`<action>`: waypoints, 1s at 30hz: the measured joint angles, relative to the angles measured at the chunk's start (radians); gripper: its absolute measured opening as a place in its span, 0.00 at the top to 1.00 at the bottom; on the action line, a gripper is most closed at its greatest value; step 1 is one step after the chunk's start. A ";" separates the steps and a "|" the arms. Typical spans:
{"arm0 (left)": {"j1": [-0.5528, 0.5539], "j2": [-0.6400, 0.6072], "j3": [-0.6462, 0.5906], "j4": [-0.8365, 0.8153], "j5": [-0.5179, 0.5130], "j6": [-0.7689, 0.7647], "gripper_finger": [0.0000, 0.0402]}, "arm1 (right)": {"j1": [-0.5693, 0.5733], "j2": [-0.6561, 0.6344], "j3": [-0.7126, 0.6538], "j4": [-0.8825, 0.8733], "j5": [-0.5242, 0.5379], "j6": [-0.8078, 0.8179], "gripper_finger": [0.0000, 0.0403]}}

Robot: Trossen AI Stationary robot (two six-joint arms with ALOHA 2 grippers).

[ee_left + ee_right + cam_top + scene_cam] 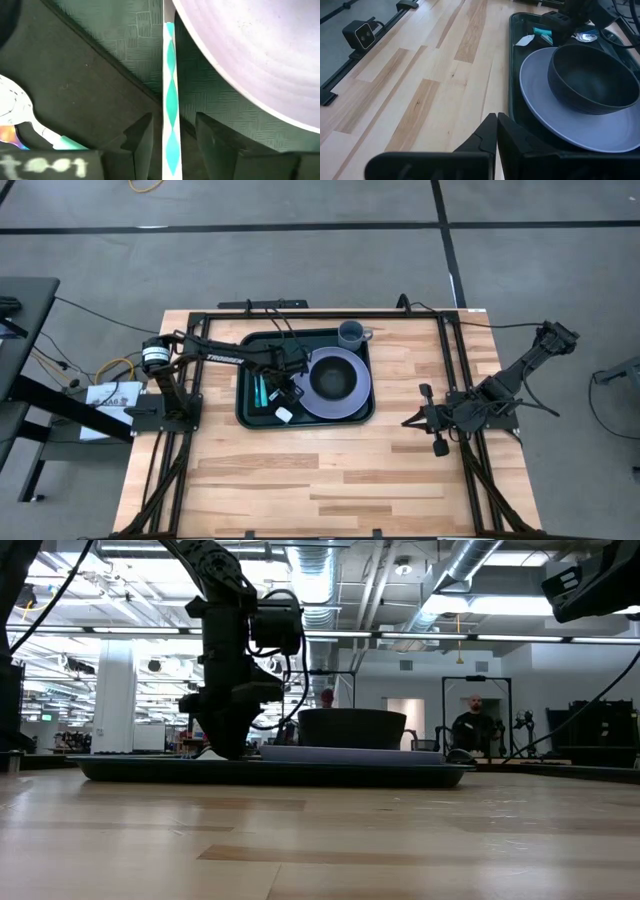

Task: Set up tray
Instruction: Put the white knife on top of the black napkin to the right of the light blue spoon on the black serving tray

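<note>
Left gripper (172, 137), fingers spread, straddles a teal-patterned utensil handle (170, 95) inside the tray (250, 418), at the plate's (352, 395) 9 o'clock.

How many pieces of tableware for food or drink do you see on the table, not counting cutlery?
3. A lavender plate lies on the right part of the green tray. A dark bowl sits on the plate. A grey-blue mug stands at the tray's far right corner. The left arm may hide others.

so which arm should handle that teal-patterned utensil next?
Left. Its gripper already straddles the utensil handle on the tray beside the plate; the right gripper waits off-tray.
</note>
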 joint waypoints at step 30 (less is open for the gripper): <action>-0.005 0.000 -0.050 0.004 0.032 -0.050 0.71 | 0.000 0.000 0.000 0.000 0.000 0.000 0.99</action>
